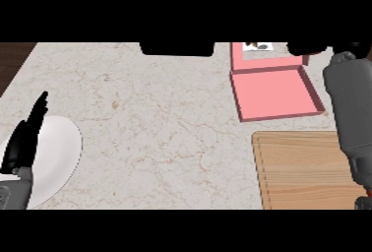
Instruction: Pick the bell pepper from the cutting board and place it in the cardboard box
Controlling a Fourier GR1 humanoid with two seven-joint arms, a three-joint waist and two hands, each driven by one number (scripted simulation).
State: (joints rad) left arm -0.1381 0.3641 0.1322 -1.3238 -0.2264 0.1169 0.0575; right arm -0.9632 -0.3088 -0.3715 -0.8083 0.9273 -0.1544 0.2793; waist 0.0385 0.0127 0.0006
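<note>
Pink box (276, 93) lay open beyond the wooden cutting board (305, 172); left hand (25, 135) rested straight-fingered over a white plate (62, 152); right hand's (309, 47) fingers unclear.

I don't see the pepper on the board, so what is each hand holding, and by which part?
Left hand: open, holding nothing. Right hand, by the pink box, is mostly hidden; any hold cannot be told.

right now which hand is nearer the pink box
Right. The right hand hovers by the pink box at its top right corner; the left hand rests over the white plate, far left.
</note>
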